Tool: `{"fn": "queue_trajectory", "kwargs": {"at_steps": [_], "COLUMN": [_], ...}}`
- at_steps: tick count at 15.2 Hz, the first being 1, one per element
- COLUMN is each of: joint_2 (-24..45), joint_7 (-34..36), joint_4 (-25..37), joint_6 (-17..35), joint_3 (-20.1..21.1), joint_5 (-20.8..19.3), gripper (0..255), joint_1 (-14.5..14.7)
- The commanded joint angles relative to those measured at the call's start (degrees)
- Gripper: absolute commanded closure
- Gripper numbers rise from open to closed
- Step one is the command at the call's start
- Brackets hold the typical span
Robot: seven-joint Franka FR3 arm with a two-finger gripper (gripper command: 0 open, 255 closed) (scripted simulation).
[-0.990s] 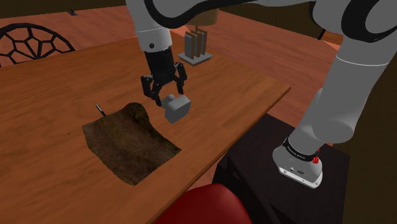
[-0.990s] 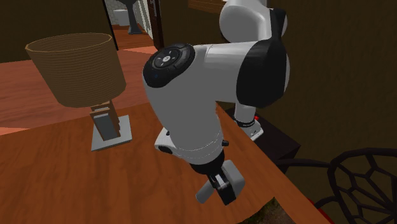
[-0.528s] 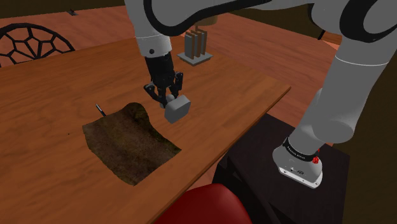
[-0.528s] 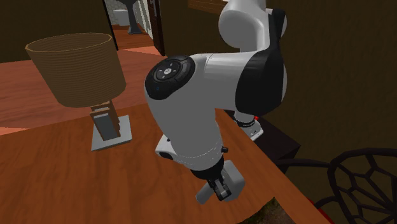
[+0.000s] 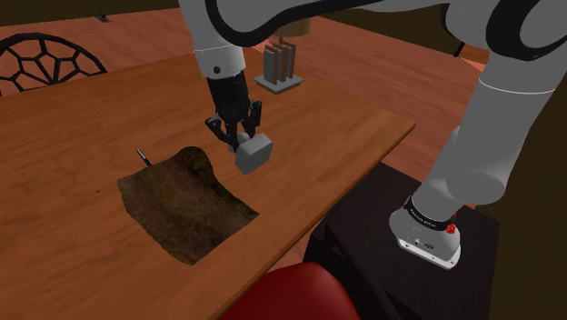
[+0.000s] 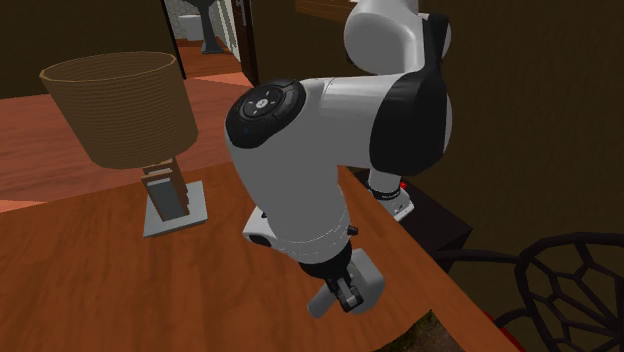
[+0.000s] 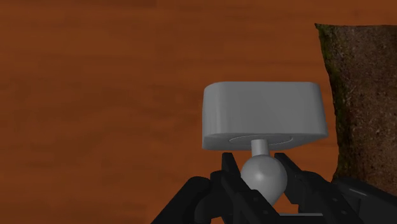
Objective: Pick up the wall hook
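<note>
Fingers (image 7: 230, 177), earlier apart, now tight on ball-knobbed grey wall hook (image 7: 262, 114)

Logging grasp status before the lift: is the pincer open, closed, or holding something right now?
Pincer: closed, holding the grey wall hook.

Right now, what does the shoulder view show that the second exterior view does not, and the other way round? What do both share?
The shoulder view shows more of the dark brown mat lying on the table, the black stand under the arm, and a red rounded thing at the bottom edge. The second exterior view adds the lampshade above the lamp's foot. Both share the wooden table, the lamp's foot, the black web-patterned chair, and the gripper shut on the grey wall hook.
</note>
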Motion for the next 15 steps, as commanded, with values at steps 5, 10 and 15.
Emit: {"fn": "queue_trajectory", "kwargs": {"at_steps": [5, 10, 15], "joint_2": [-0.11, 0.2, 0.61], "joint_7": [0.54, 1.15, 1.6], "joint_4": [4.31, 8.53, 11.48], "joint_6": [-4.37, -8.26, -10.79], "joint_3": [0.09, 0.19, 0.26], "joint_5": [0.06, -0.02, -0.14], "gripper": [255, 255, 255], "joint_1": [0.07, 0.24, 0.41]}}
